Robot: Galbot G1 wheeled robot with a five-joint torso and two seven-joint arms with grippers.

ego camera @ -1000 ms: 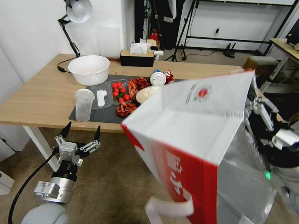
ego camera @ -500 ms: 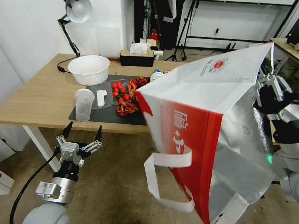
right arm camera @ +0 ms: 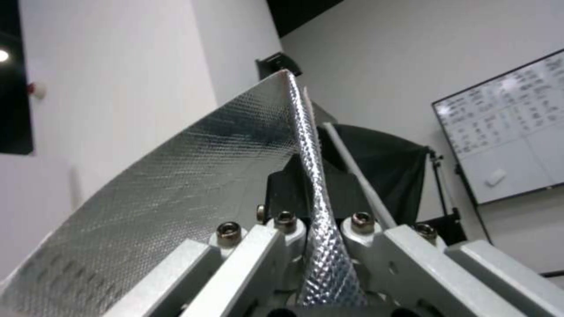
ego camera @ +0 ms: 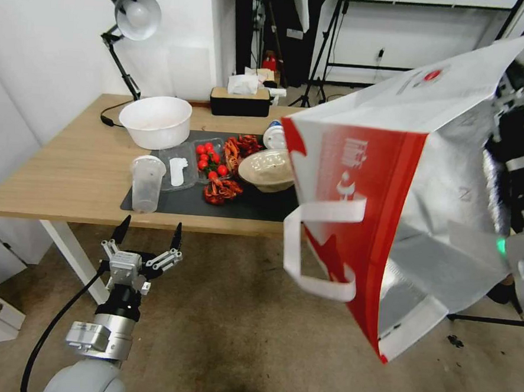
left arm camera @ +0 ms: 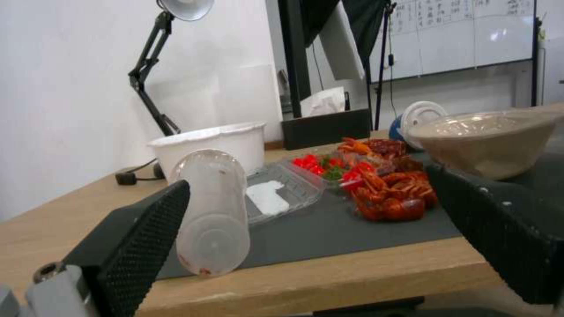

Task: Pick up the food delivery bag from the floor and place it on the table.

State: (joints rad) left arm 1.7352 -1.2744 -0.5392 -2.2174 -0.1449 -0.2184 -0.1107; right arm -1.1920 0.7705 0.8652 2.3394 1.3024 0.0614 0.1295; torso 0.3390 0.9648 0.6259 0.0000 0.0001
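One food delivery bag (ego camera: 393,186) in right gripper (right arm camera: 320,268)

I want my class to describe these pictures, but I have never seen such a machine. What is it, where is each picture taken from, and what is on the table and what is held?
It is a two-armed wheeled robot. One picture comes from a camera on its head, the others from cameras on each wrist. The right gripper has its jaws shut on the foil-lined edge of a food delivery bag, held tilted in the air above the floor. The left gripper hangs open and empty before the table. On the table: a white bowl, a plastic cup, cherry tomatoes, crayfish and a lidded bowl.
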